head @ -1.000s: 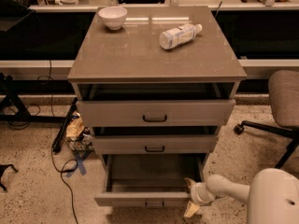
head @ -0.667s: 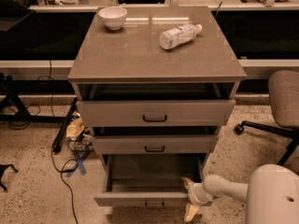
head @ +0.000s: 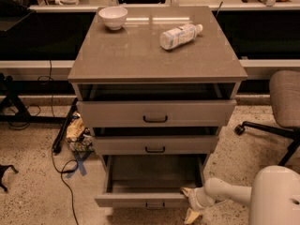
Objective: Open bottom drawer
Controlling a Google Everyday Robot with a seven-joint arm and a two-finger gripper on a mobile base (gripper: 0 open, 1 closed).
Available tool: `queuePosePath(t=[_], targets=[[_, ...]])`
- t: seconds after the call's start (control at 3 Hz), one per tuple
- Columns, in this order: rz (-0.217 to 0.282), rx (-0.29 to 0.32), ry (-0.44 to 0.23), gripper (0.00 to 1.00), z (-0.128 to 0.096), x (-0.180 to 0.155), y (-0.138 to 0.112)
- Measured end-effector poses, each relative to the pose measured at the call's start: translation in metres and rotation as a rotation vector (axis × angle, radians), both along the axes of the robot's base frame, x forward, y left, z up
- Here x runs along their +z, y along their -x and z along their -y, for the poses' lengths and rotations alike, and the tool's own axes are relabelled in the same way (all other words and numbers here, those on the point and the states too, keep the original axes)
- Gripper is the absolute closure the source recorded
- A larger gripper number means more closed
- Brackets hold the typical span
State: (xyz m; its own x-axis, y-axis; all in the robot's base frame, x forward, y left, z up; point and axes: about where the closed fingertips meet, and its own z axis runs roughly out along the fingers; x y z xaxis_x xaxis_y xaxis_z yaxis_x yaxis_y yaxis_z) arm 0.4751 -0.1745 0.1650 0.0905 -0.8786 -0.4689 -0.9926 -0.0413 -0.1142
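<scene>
The bottom drawer (head: pixel 140 199) is the lowest of three grey-brown drawers and stands pulled out, its plain grey inside showing. Its small black handle (head: pixel 154 204) sits at the lower edge of the view. My gripper (head: pixel 191 203) is at the drawer's front right corner, with one pale fingertip above the front edge and another hanging below it. The white arm (head: pixel 225 191) reaches in from the lower right. The middle drawer (head: pixel 154 145) and top drawer (head: pixel 157 114) are each pulled out a little.
A white bowl (head: pixel 113 17) and a plastic bottle (head: pixel 180 35) lying on its side are on the cabinet top. An office chair (head: pixel 283 107) stands at the right. Cables, blue tape and a crumpled wrapper (head: pixel 75 132) lie on the floor at the left.
My gripper has shifted slightly left along the drawer's front right corner. The drawer's opening looks about the same.
</scene>
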Motion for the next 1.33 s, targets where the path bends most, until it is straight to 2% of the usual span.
queuePosePath(t=[0.67,1.0,1.33], targets=[[-0.03,-0.009,-0.011,0.66,0.012,-0.004,0.016],[-0.03,-0.009,-0.011,0.89,0.012,-0.003,0.016],[-0.033,-0.019,-0.013,1.0,0.015,-0.003,0.021]])
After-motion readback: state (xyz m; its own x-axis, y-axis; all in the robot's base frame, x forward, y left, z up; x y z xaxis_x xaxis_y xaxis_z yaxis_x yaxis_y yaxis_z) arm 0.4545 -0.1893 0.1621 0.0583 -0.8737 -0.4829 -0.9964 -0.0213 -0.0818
